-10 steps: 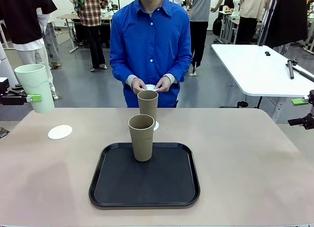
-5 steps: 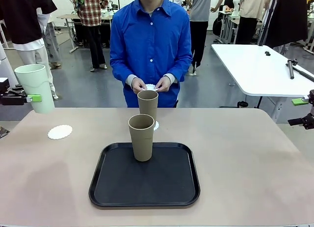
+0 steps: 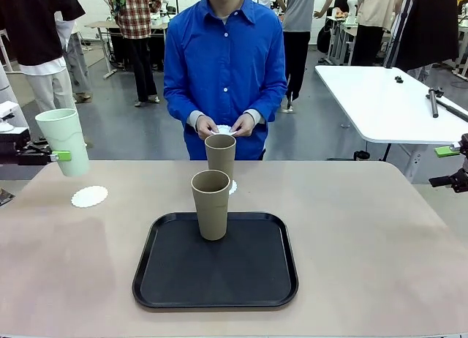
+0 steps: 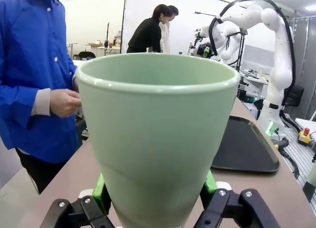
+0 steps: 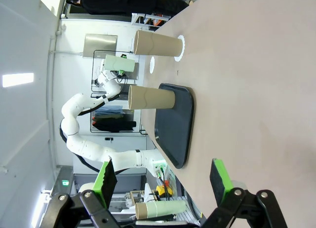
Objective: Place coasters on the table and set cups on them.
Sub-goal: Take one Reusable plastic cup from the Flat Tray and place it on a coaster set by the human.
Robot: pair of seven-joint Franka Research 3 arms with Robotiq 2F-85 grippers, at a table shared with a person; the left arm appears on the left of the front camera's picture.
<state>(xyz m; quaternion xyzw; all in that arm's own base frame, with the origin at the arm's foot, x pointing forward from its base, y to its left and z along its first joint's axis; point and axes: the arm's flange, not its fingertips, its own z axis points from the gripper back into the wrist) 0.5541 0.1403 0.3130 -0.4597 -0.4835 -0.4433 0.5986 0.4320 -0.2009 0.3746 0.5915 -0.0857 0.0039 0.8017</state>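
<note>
Okay, front view: left tool (image 3: 58,156) pinches the mint cup (image 3: 64,139) low on its body. The cup is upright with a slight lean, held above the desk (image 3: 380,235) at its far left edge. The bare coaster (image 3: 89,197) lies below it, slightly right and nearer, so the left arm is the closer one. Right tool (image 3: 447,166) sits off the desk's right edge. Left wrist view: green pads (image 4: 101,192) clamp the cup's two sides. Right wrist view: the right tool's fingers are spread with nothing between them, well apart from the tan cup (image 5: 150,97) on the black tray (image 5: 174,124).
</note>
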